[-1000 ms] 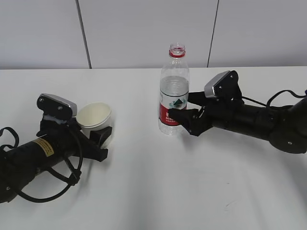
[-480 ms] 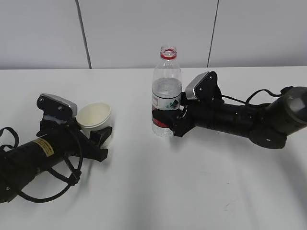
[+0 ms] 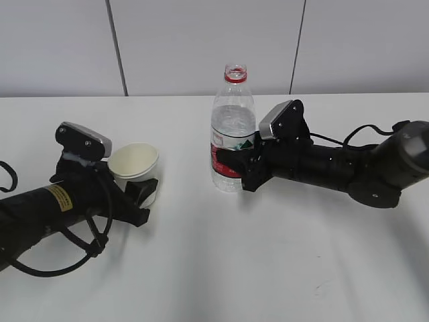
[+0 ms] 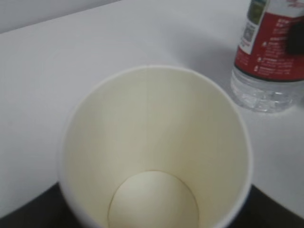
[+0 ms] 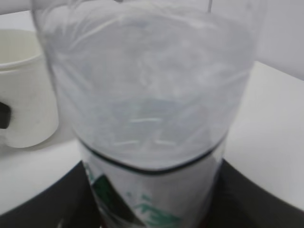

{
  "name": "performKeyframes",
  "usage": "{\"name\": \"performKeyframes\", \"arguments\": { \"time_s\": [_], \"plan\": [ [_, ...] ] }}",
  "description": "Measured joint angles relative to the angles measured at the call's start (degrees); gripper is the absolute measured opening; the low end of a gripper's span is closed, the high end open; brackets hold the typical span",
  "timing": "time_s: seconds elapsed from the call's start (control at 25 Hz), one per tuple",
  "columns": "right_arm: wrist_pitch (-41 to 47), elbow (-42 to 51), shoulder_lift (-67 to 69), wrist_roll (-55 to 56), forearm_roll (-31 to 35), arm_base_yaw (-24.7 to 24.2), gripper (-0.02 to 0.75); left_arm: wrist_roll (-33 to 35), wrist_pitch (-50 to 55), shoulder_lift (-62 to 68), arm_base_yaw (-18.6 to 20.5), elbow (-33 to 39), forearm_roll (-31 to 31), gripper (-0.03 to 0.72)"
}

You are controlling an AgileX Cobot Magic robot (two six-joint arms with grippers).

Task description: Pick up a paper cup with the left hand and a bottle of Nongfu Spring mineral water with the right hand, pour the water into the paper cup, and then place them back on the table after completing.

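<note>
The right hand is wrapping its black fingers around the red label band of a clear water bottle; the jaws are standing close against both sides of it, and the grip is looking closed on the bottle. The bottle is standing upright near the middle of the white table, its cap off and a red ring showing at the neck. The water is filling most of the body.

The left hand is lying low on the left side, its fingers sitting on either side of a white paper cup. The cup is appearing gripped, though the contact itself is mostly hidden behind the cup wall. The cup is empty and open upward, with its base seeming to rest on the table, well apart from the bottle. From the left wrist camera, the cup's pale inside is filling the view, with the bottle's base at the upper right.

The step in hand is appearing to be securing both items before lifting. Doing it well is likely meaning squeezing the soft bottle only gently, since the open neck could spill, and lifting it straight up. The cup is needing a light hold to avoid crushing.
</note>
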Motion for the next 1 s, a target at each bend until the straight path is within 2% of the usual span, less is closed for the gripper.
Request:
{"name": "performKeyframes", "arguments": {
  "time_s": [0.2,0.44,0.56,0.72,1.0],
  "plan": [
    [5.4,0.0,-2.8,-0.3,-1.3,0.0,0.384,-0.8,7.4,-4.3,0.0,0.0,2.7,0.437],
    [10.5,-0.6,-6.6,-5.6,-2.6,0.1,0.383,-2.5,10.6,-6.4,0.0,0.0,5.5,0.437],
    [12.8,-2.4,-7.6,-6.9,-5.9,0.1,0.382,-6.4,10.3,-6.4,0.0,0.0,8.5,0.437],
    [15.4,-5.5,-7.8,-7.1,-11.2,0.3,0.378,-11.1,4.9,-6.6,0.0,0.0,14.1,0.437],
    [17.7,-10.9,-7.8,-7.3,-20.0,0.4,0.377,-11.9,3.2,-6.7,0.0,0.0,16.4,0.436]
  ]
}}
